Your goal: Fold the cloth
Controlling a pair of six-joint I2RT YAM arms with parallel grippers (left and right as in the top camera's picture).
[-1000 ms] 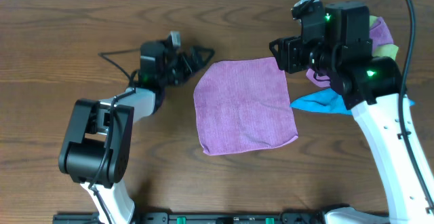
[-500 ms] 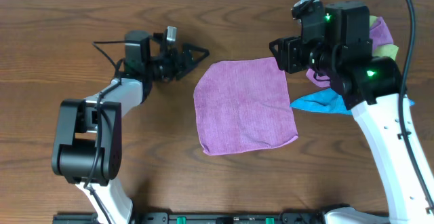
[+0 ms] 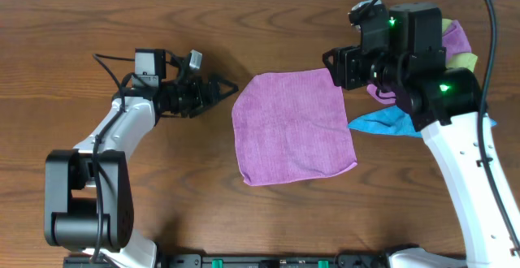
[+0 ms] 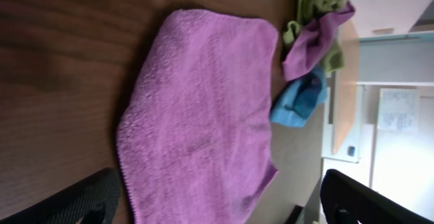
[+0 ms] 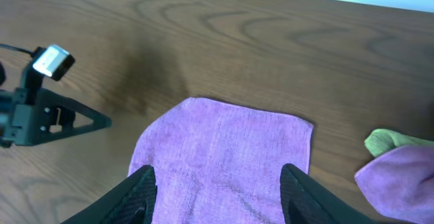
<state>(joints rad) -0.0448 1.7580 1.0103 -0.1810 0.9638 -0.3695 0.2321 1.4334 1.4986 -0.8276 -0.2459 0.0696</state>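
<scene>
A purple cloth [image 3: 292,127] lies flat and spread on the wooden table; it also shows in the left wrist view [image 4: 203,108] and the right wrist view [image 5: 224,156]. My left gripper [image 3: 223,88] is open and empty, just left of the cloth's upper left corner, its fingers pointing at the cloth. My right gripper [image 3: 337,63] is open and empty above the cloth's upper right corner. Its fingers frame the cloth [image 5: 217,197].
A pile of cloths sits at the right of the table: a purple one [image 3: 457,36], a yellow-green one [image 3: 463,59] and a blue one [image 3: 388,122], partly under my right arm. Bare wood surrounds the spread cloth.
My left arm has swung outward to the left and its gripper has drawn back slightly from the cloth's edge. The right arm and the cloth have not moved.
</scene>
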